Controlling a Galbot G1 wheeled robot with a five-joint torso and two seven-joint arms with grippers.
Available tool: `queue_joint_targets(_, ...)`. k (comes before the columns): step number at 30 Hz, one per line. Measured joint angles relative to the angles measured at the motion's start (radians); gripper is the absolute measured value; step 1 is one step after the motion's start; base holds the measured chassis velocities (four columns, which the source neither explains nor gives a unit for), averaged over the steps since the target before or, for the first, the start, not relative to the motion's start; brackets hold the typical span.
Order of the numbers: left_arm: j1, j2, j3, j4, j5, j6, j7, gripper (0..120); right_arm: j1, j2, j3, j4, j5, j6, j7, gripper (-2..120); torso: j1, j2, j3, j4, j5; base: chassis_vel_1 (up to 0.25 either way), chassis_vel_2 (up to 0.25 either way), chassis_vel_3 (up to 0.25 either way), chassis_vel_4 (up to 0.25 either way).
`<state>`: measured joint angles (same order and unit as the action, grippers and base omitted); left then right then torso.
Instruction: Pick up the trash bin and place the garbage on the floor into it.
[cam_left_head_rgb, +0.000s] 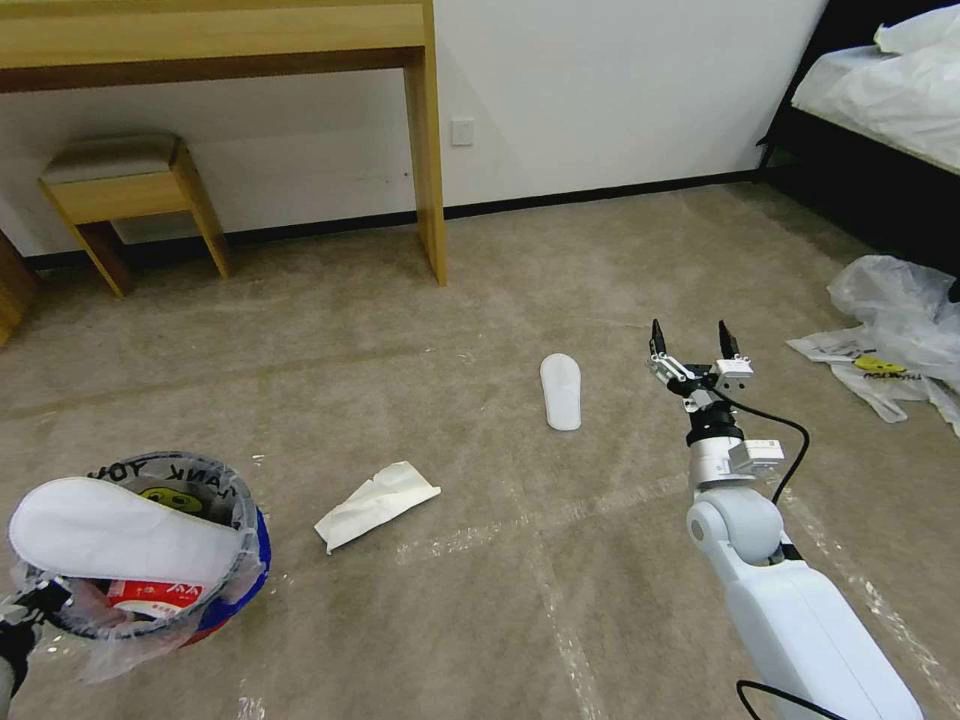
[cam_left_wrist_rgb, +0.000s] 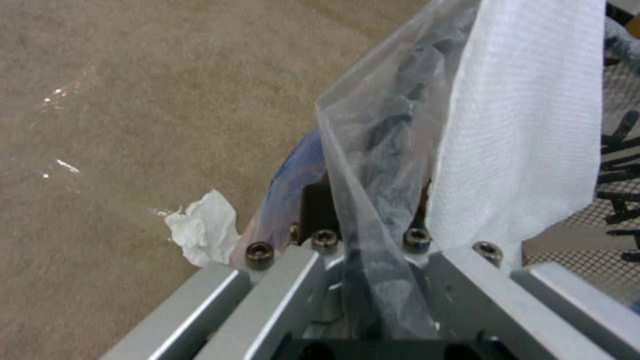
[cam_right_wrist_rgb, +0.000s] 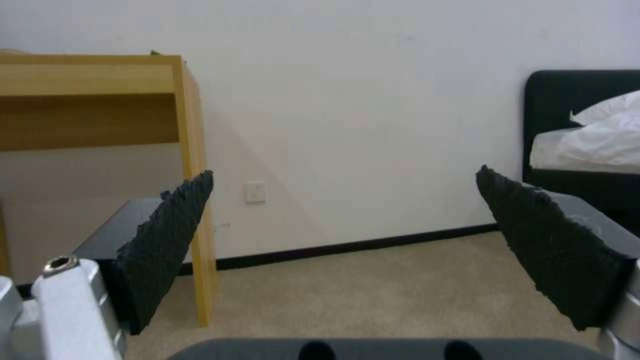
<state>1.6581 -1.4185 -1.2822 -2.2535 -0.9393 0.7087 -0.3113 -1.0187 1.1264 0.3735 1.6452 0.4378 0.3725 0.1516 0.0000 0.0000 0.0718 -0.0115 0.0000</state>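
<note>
Left gripper (cam_left_wrist_rgb: 363, 240) pinches the trash bin (cam_left_head_rgb: 235, 560) by its rim, a white slipper (cam_left_head_rgb: 120, 535) lying across its top. Right gripper (cam_left_head_rgb: 692, 345) held above the floor (cam_left_head_rgb: 500, 600), fingers spread, empty; second slipper (cam_left_head_rgb: 561, 390) just left of it, crumpled paper (cam_left_head_rgb: 375, 503) between the two grippers.

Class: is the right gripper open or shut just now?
Open. The right gripper has its two black fingertips spread wide apart, with bare wall and beige carpet floor between them, holding nothing.
</note>
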Motion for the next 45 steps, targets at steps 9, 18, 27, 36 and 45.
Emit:
queue_joint_targets(9, 0.002, 0.004, -0.003, -0.001, 0.0, 0.0, 0.0, 1, 0.001, 0.0, -0.001, 0.005, 0.0, 0.0, 0.001, 100, 0.0, 0.0, 0.0, 0.0, 0.0, 0.0, 0.0, 0.0, 0.0)
queue_joint_targets(18, 0.003, 0.008, -0.007, 0.002, 0.001, 0.0, 0.0, 1, 0.0, -0.001, -0.004, 0.013, 0.009, -0.001, 0.006, 100, 0.0, 0.0, 0.0, 0.0, 0.0, 0.0, 0.0, 0.0, 0.0)
queue_joint_targets(27, 0.003, 0.011, -0.017, 0.011, -0.002, 0.001, 0.0, 1, 0.01, -0.004, -0.008, 0.003, 0.011, -0.002, 0.007, 100, 0.0, 0.0, 0.0, -0.0001, 0.0, 0.0, 0.0, 0.0, 0.0)
queue_joint_targets(36, 0.001, 0.01, -0.024, 0.017, -0.003, 0.001, 0.0, 1, 0.026, -0.01, -0.018, -0.004, 0.018, -0.002, 0.006, 100, 0.0, 0.0, 0.0, -0.0001, -0.0001, 0.0, 0.0, 0.0, 0.0)
queue_joint_targets(45, -0.006, 0.008, -0.024, 0.024, -0.003, 0.001, 0.0, 1, 0.03, -0.01, -0.031, -0.01, 0.021, -0.002, 0.001, 100, 0.0, 0.0, 0.0, 0.0, 0.0001, 0.0, 0.0, 0.0, 0.0)
